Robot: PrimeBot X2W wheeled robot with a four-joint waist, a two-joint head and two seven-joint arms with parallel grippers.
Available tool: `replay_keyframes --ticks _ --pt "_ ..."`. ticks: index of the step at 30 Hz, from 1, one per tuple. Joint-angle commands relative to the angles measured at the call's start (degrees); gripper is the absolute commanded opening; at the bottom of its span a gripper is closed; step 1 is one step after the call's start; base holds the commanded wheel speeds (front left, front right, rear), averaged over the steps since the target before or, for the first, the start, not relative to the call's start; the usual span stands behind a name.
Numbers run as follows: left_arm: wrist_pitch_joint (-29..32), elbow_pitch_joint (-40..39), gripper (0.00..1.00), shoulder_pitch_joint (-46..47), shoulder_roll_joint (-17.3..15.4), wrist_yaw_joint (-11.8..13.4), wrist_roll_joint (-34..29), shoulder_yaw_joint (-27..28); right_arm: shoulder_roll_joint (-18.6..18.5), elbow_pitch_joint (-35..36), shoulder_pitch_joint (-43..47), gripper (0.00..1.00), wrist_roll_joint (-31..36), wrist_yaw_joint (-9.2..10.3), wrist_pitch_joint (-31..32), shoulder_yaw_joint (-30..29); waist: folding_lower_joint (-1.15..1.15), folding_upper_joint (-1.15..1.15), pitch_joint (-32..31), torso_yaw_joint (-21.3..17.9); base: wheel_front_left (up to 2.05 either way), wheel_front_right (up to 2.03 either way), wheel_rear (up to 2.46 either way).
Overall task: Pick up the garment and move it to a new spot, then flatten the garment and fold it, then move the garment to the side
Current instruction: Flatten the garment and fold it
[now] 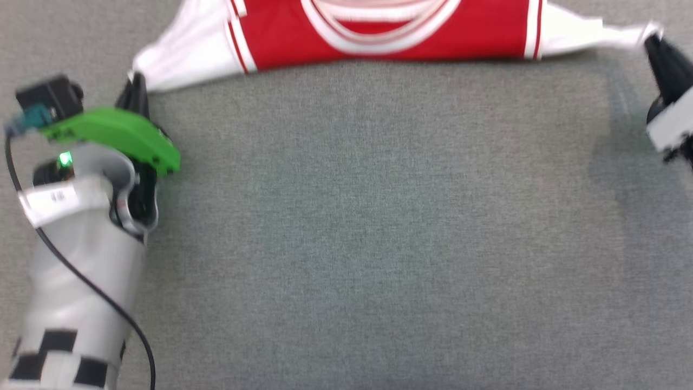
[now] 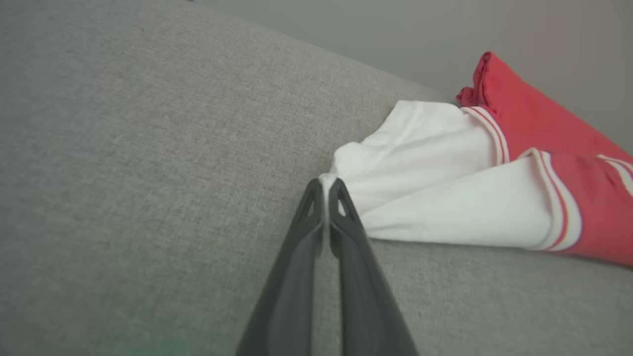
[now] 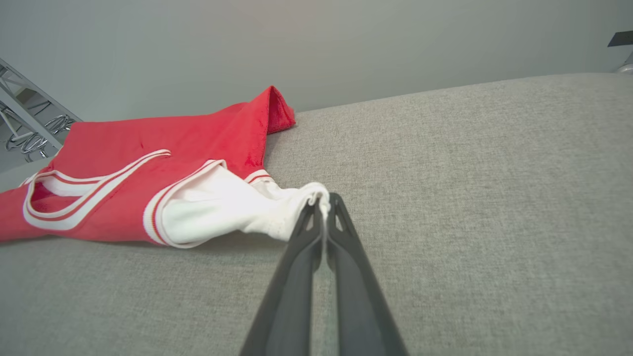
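Note:
The garment [image 1: 379, 32], red with white sleeves and striped trim, stretches across the top of the head view on the grey surface. My left gripper [image 1: 136, 81] is shut on the tip of its left white sleeve [image 2: 420, 148]; the pinch shows in the left wrist view at the gripper [image 2: 326, 185]. At the far right my right gripper [image 1: 652, 40] is shut on the other sleeve's tip [image 3: 232, 207], seen pinched at the gripper [image 3: 324, 200]. The neck opening [image 3: 74, 198] faces up. The lettering and number are out of view.
A grey fabric surface [image 1: 368, 227] spreads wide below the garment. A plain grey wall [image 3: 316, 44] rises behind the far edge. A metal frame [image 3: 24, 118] stands beyond the surface's far corner in the right wrist view.

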State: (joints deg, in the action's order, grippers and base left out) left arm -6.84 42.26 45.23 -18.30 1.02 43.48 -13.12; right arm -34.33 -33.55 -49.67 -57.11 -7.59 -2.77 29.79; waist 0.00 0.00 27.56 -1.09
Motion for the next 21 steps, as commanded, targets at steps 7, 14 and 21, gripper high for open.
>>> replay_keyframes --ticks 7,14,21 --pt "0.1 -10.1 0.0 -15.4 -1.7 2.4 1.5 0.4 -1.4 3.8 12.4 0.0 -1.3 0.1 -0.5 -2.5 0.0 0.0 -9.7 0.1 0.0 0.0 0.0" --pt "2.3 -21.0 0.0 -28.8 -4.1 6.6 2.4 1.4 -0.4 6.6 24.3 0.0 -0.9 0.1 0.7 -6.9 0.0 0.0 -15.3 0.0 0.0 0.0 0.0" --pt "5.1 -29.6 0.0 -40.7 -5.5 10.8 4.0 2.5 2.9 9.1 36.9 0.0 1.1 0.1 3.7 -12.4 0.0 0.0 -19.9 0.1 0.0 0.0 0.0"
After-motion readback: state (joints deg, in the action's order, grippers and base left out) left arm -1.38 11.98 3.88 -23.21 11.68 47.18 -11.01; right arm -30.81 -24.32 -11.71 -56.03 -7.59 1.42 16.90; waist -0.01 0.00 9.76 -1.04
